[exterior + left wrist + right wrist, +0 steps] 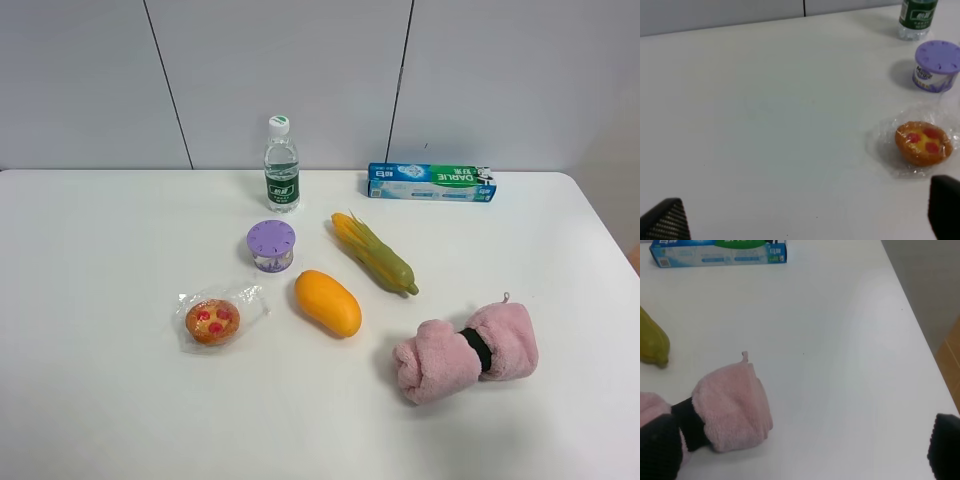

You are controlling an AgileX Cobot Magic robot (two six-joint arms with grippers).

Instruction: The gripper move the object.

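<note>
The object, a small clear jar with a flat purple slotted lid [271, 245], stands upright on the white table in front of the water bottle. It also shows in the left wrist view [937, 66], far from the fingers. My left gripper [805, 215] is open and empty, with its black fingertips [665, 220] wide apart over bare table. My right gripper [800, 447] is open and empty, one fingertip [657, 445] beside the pink towel. Neither gripper shows in the exterior high view.
A water bottle [281, 165], a toothpaste box [431, 183], a corn cob [376, 253], a mango [327, 302], a wrapped tart [213, 320] and a pink rolled towel [466, 352] lie on the table [100, 300]. The table's right edge [920, 335] is near.
</note>
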